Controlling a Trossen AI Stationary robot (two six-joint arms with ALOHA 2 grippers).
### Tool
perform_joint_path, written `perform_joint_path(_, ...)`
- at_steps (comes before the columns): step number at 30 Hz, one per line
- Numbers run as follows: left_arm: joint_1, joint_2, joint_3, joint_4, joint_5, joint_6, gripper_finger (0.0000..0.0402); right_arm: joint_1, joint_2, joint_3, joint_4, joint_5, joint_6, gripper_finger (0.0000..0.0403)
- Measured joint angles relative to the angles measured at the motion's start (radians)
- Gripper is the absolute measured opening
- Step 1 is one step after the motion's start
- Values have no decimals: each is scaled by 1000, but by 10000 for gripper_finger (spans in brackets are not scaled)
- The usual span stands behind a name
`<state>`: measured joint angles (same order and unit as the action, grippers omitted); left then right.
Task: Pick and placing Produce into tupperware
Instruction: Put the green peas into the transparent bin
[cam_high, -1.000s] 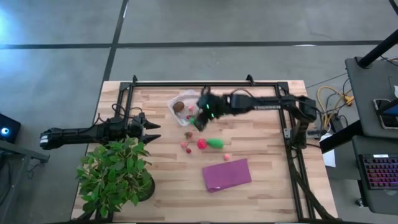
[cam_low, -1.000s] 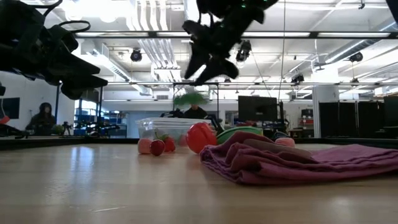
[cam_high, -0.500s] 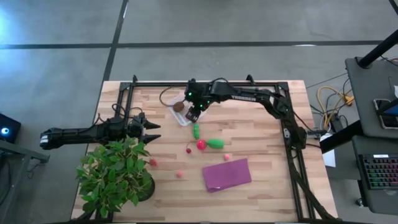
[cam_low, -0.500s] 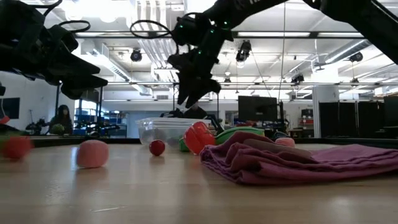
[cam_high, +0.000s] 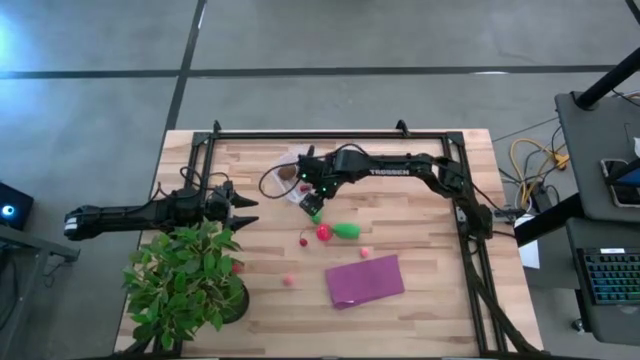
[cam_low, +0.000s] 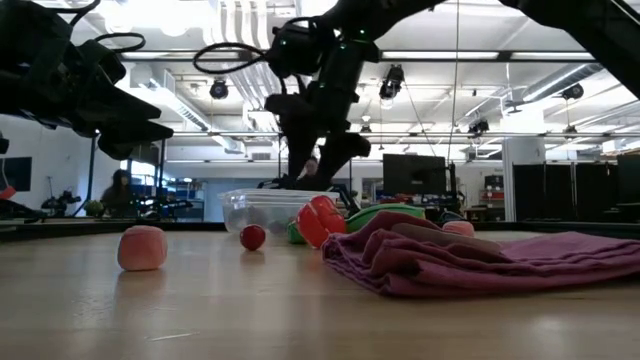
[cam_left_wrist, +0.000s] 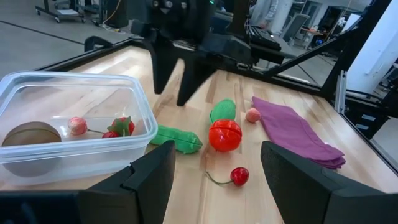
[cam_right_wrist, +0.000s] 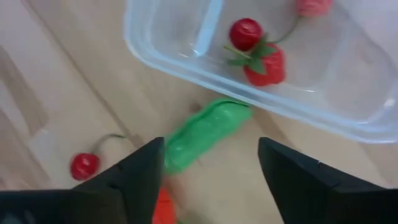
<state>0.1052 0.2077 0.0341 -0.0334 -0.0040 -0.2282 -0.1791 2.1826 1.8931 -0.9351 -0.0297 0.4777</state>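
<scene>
- Your left hand (cam_high: 243, 209) hangs over the desk's (cam_high: 420, 190) left side, just beyond the potted plant (cam_high: 185, 275), with its fingers apart and nothing between them.
- Two pink pieces lie out on the desk: one (cam_high: 237, 266) at the plant's right edge, another (cam_high: 288, 281) a little right of it.
- The tupperware (cam_left_wrist: 74, 124) sits far-centre (clear walls, no lid) and holds a brown ball (cam_left_wrist: 30, 135), a strawberry (cam_left_wrist: 122, 126) and a small pink piece (cam_left_wrist: 77, 125).
- Your right hand (cam_high: 311, 204) hovers just beside the tupperware's near edge, fingers spread and empty, directly over a green oblong piece (cam_right_wrist: 202, 134) that lies on the desk touching the container's wall.
- Just nearer lie a cherry (cam_high: 303, 241), a red round piece (cam_high: 324, 233) and a second green piece (cam_high: 347, 231), close together.
- Right of those sits another small pink piece (cam_high: 365, 252), near the purple cloth (cam_high: 364, 281).
</scene>
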Motion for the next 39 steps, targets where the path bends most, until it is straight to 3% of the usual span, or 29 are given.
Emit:
perform_joint_path(6,0,1,0,0,0,0,224,19,0,-43,42,45,137,299)
perform_joint_path(10,0,-1,0,0,0,0,224,23,0,-82,50,50,233,309)
perform_joint_path(17,0,0,0,0,0,0,224,34,46,-132,165,-21,390,283)
perform_joint_path(23,0,0,0,0,0,0,224,59,135,-45,131,-18,406,275)
perform_joint_path(32,0,0,0,0,-1,0,224,54,191,74,71,154,385,274)
perform_joint_path(39,0,1,0,-2,2,0,224,59,211,82,54,159,440,243)
